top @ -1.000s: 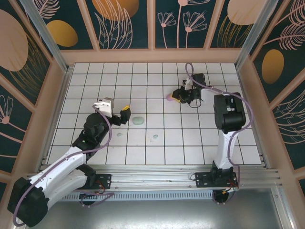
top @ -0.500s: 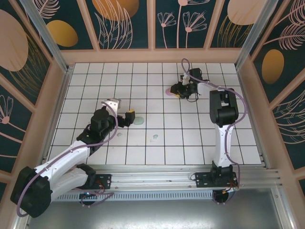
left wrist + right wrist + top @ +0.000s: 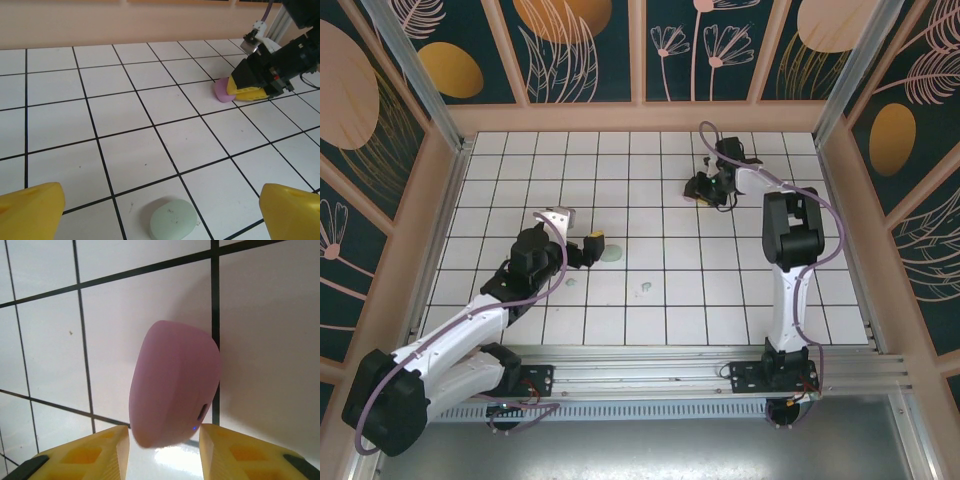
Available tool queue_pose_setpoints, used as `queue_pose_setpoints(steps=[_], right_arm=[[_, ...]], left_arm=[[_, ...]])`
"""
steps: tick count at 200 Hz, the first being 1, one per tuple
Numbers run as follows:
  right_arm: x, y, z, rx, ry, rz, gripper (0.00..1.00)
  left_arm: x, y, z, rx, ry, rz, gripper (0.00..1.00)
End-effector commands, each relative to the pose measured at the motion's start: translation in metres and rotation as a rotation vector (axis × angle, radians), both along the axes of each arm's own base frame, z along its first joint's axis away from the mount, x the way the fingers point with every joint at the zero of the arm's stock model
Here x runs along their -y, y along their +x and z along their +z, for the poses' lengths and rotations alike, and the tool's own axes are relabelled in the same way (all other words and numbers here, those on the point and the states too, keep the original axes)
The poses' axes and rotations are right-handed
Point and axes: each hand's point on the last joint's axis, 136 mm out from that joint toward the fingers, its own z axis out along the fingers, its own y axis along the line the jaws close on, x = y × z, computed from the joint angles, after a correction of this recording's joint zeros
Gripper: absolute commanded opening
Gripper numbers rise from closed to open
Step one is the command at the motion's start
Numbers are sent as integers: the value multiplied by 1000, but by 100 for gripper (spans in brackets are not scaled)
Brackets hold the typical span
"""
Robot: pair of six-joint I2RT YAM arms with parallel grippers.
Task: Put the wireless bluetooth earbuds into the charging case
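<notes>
- Right jaws just eased apart off the pale purple oval plastic charging case (image 3: 175,380), far right.
- Left jaws, wide open, slid up to the mint green oval case (image 3: 172,223) left of centre; probably next.

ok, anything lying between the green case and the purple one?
No, that stretch is bare. The left wrist view shows plain white table tiles from the green case up to the purple case.
</notes>
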Motion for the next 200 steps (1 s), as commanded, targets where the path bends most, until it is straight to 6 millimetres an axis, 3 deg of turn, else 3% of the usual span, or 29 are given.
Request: queue_pose_setpoints(steps=[1, 55, 94, 117, 156, 176, 200], right_arm=[[5, 3, 24, 39, -9, 7, 38], [7, 0, 22, 13, 93, -36, 35], [5, -18, 50, 99, 74, -28, 36], [-15, -37, 66, 160, 31, 46, 37], [-63, -75, 74, 194, 47, 175, 38], [-94, -97, 82, 230, 105, 269, 38], [-128, -122, 84, 322, 55, 473, 38]], left_arm=[[5, 1, 17, 10, -31, -14, 99], [9, 0, 28, 7, -40, -35, 98], [-4, -1, 24, -2, -34, 30, 99], [-10, -2, 8, -56, -19, 63, 98], [17, -10, -39, -216, 36, -89, 98], [18, -2, -67, -346, 95, -56, 95], [18, 4, -72, -372, 68, -15, 94]])
